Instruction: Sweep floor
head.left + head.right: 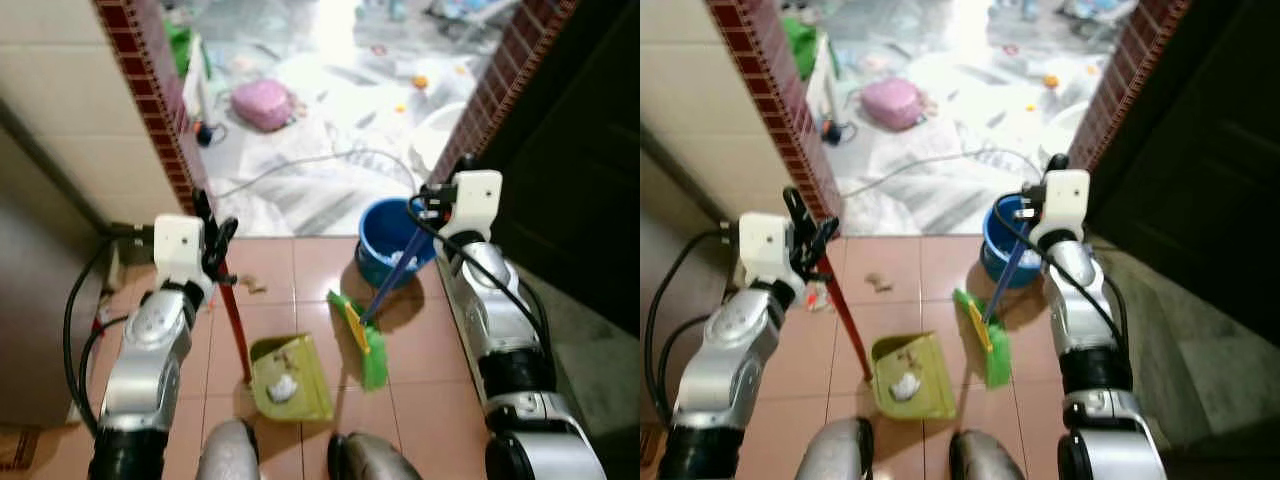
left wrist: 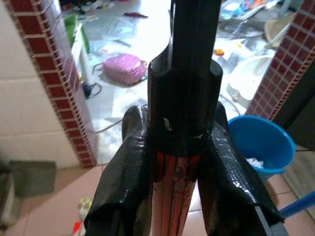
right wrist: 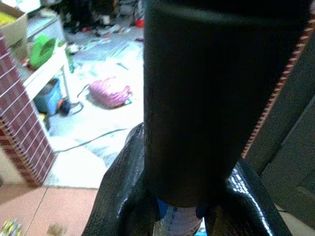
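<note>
We find the left tool [image 1: 215, 240] clamped on the dustpan [image 1: 290, 378] handle, the right tool [image 1: 432, 200] clamped on the broom [image 1: 362, 335]. Paper sits in the pan below; crumbs [image 1: 256, 287] beside the left tool remain unswept.

Green dustpan [image 1: 290, 378] with red handle holding debris on tiled floor, green broom [image 1: 362, 338] head just beside

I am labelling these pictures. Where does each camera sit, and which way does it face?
Eye views: on the head, facing down at the tiled floor, green dustpan, green broom and blue bucket; both silver arms show.
Left wrist: along the left pincer, shut on the red dustpan handle.
Right wrist: along the right pincer, gripping the broom handle.
Both wrist views share the pink bag.
</note>
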You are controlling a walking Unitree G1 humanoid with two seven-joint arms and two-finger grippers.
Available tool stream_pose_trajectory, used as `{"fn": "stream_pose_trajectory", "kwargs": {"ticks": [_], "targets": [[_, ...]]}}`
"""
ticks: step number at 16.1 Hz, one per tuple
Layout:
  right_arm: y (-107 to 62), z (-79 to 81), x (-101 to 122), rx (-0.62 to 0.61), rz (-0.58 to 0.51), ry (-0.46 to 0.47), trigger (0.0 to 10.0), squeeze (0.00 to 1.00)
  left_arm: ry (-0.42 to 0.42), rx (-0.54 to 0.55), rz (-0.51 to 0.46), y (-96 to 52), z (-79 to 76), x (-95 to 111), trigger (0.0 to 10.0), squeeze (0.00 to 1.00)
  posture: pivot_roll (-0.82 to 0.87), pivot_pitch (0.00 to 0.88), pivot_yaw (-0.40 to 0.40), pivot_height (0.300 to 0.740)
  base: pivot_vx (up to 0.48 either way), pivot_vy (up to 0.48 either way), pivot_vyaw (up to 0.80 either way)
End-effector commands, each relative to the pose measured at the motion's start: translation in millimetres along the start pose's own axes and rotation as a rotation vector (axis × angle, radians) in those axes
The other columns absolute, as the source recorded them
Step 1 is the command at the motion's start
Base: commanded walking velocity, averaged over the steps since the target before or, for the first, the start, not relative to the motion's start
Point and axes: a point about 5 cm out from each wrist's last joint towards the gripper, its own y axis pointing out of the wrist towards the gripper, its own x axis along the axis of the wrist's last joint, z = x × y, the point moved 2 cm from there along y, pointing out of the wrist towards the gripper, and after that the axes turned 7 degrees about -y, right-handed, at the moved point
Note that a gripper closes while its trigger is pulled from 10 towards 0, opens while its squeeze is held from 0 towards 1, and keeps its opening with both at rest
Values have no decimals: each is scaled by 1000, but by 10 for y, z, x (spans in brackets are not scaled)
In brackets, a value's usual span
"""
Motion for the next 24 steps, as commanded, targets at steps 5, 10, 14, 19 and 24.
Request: {"fn": "stream_pose_trajectory", "kwargs": {"ticks": [5,10,14,19,24], "targets": [[-8,-117,-140,-65,44,-33,10000,0,-43,-12,-35,-25,-71,55,10000,0,-25,103,-34,740,0,-48,-160],[-43,-118,-229,-78,59,-38,10000,0,-55,-13,-27,-32,-73,31,10000,0,-28,102,-35,740,0,-294,-573],[-100,-143,-327,-110,75,-12,10000,0,-42,-24,-20,-13,-47,35,10000,0,-22,89,-22,740,0,-269,0],[-112,-111,-377,-114,75,-10,10000,0,-41,-34,-16,15,-38,23,10000,0,-13,51,-10,740,0,-171,0],[-291,-200,-630,-177,131,-35,10000,0,-46,24,-34,-8,33,-2,10000,0,5,0,-8,740,0,0,0]]}}
